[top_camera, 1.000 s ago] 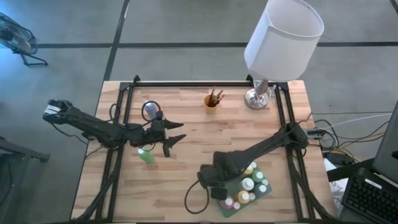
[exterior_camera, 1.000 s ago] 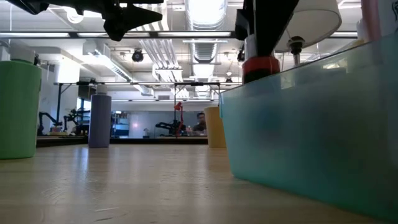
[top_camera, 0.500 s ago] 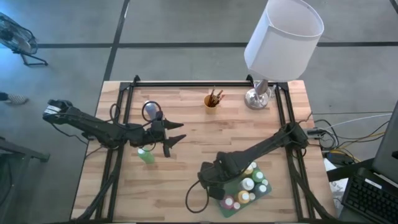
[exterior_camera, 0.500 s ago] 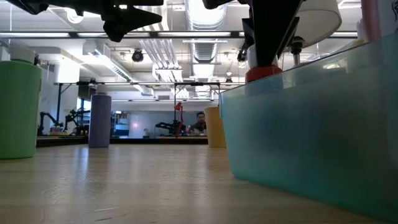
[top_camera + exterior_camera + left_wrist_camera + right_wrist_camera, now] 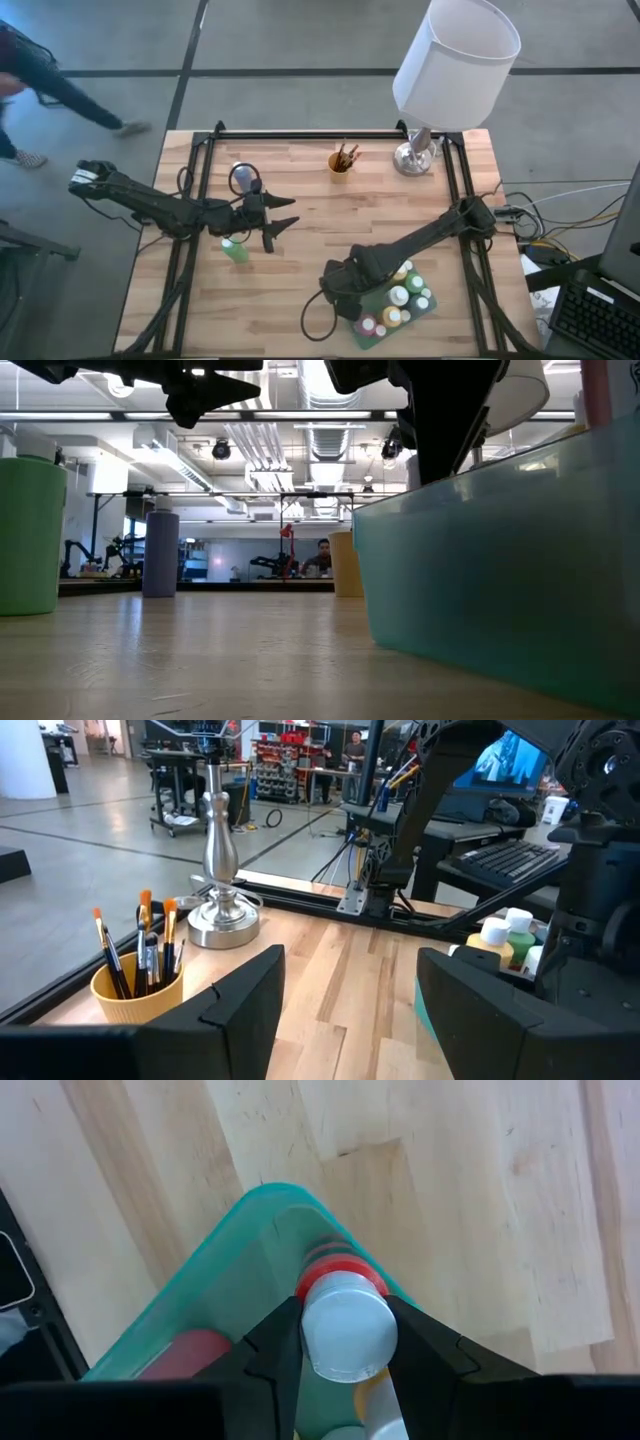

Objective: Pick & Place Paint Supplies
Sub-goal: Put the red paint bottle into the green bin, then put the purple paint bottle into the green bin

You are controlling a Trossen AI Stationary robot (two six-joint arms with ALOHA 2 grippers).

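R gripper (image 5: 342,1342) pinches a white-capped red paint bottle (image 5: 340,1315) low inside a corner of the teal bin (image 5: 200,1280), L gripper (image 5: 275,222) spread idle above the green bottle (image 5: 236,250); risk: early release tips it onto packed neighbours.

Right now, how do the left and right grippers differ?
The left gripper is open and empty, hovering over the table by the green bottle. The right gripper is shut on a red bottle, lowered into the teal bin. Both are dark and two-fingered.
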